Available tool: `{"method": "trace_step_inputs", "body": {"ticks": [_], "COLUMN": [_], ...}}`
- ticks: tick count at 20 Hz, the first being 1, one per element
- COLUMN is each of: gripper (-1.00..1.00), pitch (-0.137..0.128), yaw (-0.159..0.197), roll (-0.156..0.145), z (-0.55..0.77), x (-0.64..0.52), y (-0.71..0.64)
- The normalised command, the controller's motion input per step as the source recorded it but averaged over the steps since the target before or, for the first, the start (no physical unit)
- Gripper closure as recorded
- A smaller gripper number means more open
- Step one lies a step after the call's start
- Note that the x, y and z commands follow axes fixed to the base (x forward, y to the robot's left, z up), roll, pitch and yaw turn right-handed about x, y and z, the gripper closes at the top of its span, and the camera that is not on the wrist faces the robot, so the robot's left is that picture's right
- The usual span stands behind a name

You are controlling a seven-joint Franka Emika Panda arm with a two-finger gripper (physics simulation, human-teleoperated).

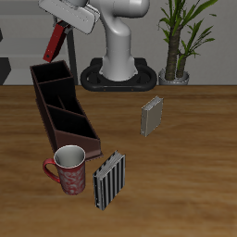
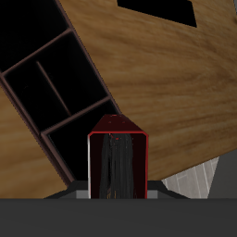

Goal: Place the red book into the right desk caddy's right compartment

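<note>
My gripper is shut on the red book and holds it tilted in the air, just above the back end of the right desk caddy. The caddy is a long maroon tray with dividers, running from the table's back toward the mug. Its end section farthest back lies below the book. In the wrist view the book hangs edge-on between my fingers, with the caddy below and an end section just beside the book's lower edge.
A red patterned mug stands at the caddy's near end. A black-and-white striped book stands beside it. A grey book stands mid-table. The robot base and a potted plant are at the back.
</note>
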Motion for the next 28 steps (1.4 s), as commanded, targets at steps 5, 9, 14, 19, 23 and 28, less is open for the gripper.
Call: {"method": "trace_step_inputs", "body": {"ticks": [5, 9, 14, 19, 23, 28], "gripper": [1.00, 1.00, 1.00, 1.00, 1.00, 1.00], "pitch": [0.021, -0.003, 0.026, 0.047, 0.031, 0.054], "yaw": [-0.080, -0.017, -0.035, -0.032, -0.041, -0.049], "roll": [0.016, 0.059, 0.013, -0.023, -0.039, -0.058], "z": [-0.15, -0.09, -0.20, -0.21, -0.18, -0.20], "x": [0.07, 0.11, 0.09, 0.10, 0.02, 0.04], "y": [0.04, 0.33, 0.07, -0.09, -0.10, -0.19]}}
